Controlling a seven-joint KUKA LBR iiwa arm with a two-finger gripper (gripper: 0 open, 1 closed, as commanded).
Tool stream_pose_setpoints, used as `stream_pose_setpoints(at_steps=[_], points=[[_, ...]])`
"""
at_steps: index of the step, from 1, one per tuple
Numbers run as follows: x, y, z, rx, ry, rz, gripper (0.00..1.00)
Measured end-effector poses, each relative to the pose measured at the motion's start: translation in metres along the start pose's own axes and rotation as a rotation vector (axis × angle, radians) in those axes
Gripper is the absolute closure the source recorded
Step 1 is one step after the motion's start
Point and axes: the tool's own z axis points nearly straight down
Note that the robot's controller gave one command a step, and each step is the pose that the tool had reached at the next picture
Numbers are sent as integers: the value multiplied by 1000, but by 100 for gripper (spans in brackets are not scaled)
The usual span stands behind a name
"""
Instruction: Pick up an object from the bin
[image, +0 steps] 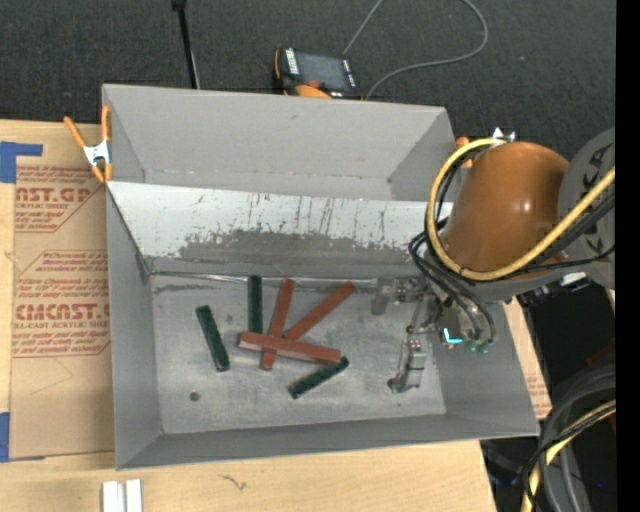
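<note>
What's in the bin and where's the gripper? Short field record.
bin: grey metal bin
contents: three red-brown sticks crossed mid-floor, three dark green sticks around them
gripper: gripper over bare floor, right of the sticks
fingers: fingers open, nothing between
nearest thing: lower-right dark green stick

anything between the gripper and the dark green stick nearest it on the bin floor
Nothing visible. Only bare bin floor lies between the gripper and the dark green stick. A red stick lies just beyond it, on its far side.
</note>
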Motion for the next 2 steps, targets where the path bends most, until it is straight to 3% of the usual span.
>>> stream_pose_setpoints(at_steps=[1,2], points=[[-25,74,104,-2,-2,239,0],[-28,24,149,2,-4,-24,0]])
